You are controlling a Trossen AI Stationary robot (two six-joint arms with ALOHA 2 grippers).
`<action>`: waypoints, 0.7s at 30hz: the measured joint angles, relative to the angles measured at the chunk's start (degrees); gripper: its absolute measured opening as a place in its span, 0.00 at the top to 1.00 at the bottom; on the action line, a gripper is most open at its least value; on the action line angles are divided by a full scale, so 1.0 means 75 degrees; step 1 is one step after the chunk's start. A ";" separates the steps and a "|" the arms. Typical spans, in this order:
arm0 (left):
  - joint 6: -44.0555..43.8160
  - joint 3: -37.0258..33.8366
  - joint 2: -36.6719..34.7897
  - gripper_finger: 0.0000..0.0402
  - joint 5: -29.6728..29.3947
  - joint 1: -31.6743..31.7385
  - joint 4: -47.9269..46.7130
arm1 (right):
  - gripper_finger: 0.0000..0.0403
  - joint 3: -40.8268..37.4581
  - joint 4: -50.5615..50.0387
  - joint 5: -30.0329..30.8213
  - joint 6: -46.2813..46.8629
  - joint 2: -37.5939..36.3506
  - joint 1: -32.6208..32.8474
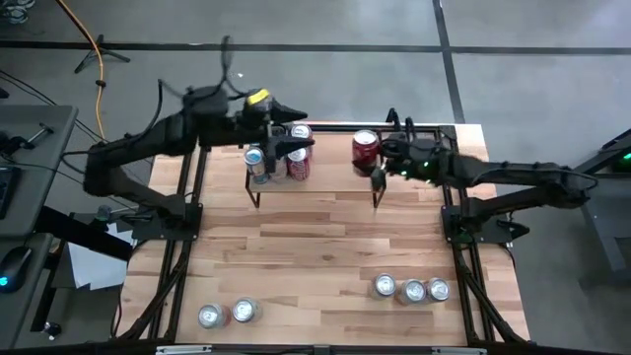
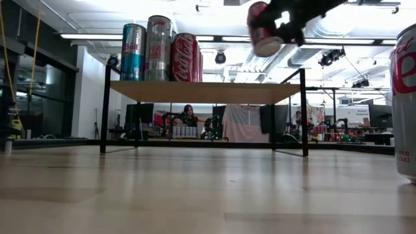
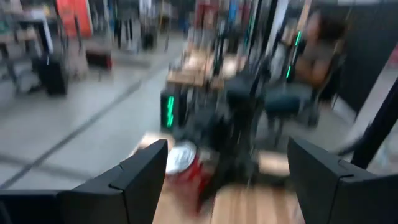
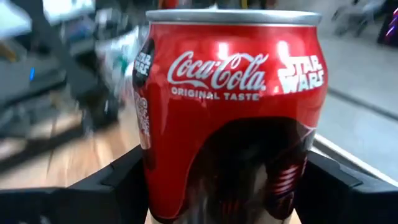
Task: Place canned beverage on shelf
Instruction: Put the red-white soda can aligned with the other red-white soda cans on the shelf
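The shelf (image 1: pixel 325 187) stands at the table's far middle on thin black legs. Four cans stand on its left end: a blue one (image 2: pixel 133 52), a silver one (image 2: pixel 159 49) and two red ones (image 2: pixel 186 57). My left gripper (image 1: pixel 286 148) hovers open over those cans with nothing between its fingers (image 3: pixel 146 180). My right gripper (image 1: pixel 373 155) is shut on a red Coca-Cola can (image 4: pixel 230 106), which hangs above the shelf's right part (image 2: pixel 263 29). My right gripper pinches the red can's lower body (image 4: pixel 158 180) between its two fingers, one on each side. The fingers come nearly level from the table's right side. The can is lifted clear above the shelf top and tilts in the low view.
Two loose cans (image 1: pixel 227 314) stand near the table's front left and three (image 1: pixel 411 290) near its front right; one of these looms at the low view's right edge (image 2: pixel 406 97). The tabletop's middle (image 1: pixel 315 247) is bare wood. A person (image 2: pixel 188 114) sits in the room beyond.
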 joint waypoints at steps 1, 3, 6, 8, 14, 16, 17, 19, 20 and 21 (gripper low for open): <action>-0.0179 -0.0566 -0.0272 0.35 -0.0009 -0.0026 0.0703 | 0.30 -0.0223 0.0706 0.0294 0.0078 0.0146 0.0145; -0.0655 -0.1483 -0.0735 0.35 -0.0036 -0.0040 0.1825 | 0.30 -0.0489 0.1728 0.1037 0.0074 0.0495 0.0422; -0.1220 -0.2400 -0.1290 0.35 -0.0094 -0.0039 0.2797 | 0.30 -0.0622 0.2610 0.2290 -0.0083 0.1127 0.0730; -0.1475 -0.2723 -0.1561 0.35 -0.0132 -0.0039 0.3068 | 0.30 -0.0636 0.2941 0.2948 -0.0168 0.1545 0.0845; -0.1631 -0.2798 -0.1911 0.35 -0.0319 -0.0136 0.3469 | 0.30 -0.0601 0.3543 0.3904 0.0034 0.2646 0.0893; -0.1630 -0.2798 -0.1978 0.35 -0.0336 -0.0166 0.3630 | 0.30 -0.0574 0.4004 0.3947 0.0034 0.2926 0.0893; -0.1602 -0.2798 -0.2002 0.35 -0.0336 -0.0173 0.3649 | 0.30 -0.0574 0.4182 0.3994 0.0045 0.3038 0.0898; -0.1550 -0.2798 -0.2044 0.35 -0.0340 -0.0176 0.3631 | 0.30 -0.0574 0.4539 0.4068 0.0038 0.3222 0.0899; -0.1555 -0.2798 -0.2056 0.35 -0.0340 -0.0176 0.3619 | 0.30 -0.0574 0.4629 0.4113 0.0041 0.3275 0.0899; -0.1558 -0.2798 -0.2060 0.35 -0.0340 -0.0176 0.3627 | 0.30 -0.0574 0.4684 0.4163 0.0048 0.3316 0.0899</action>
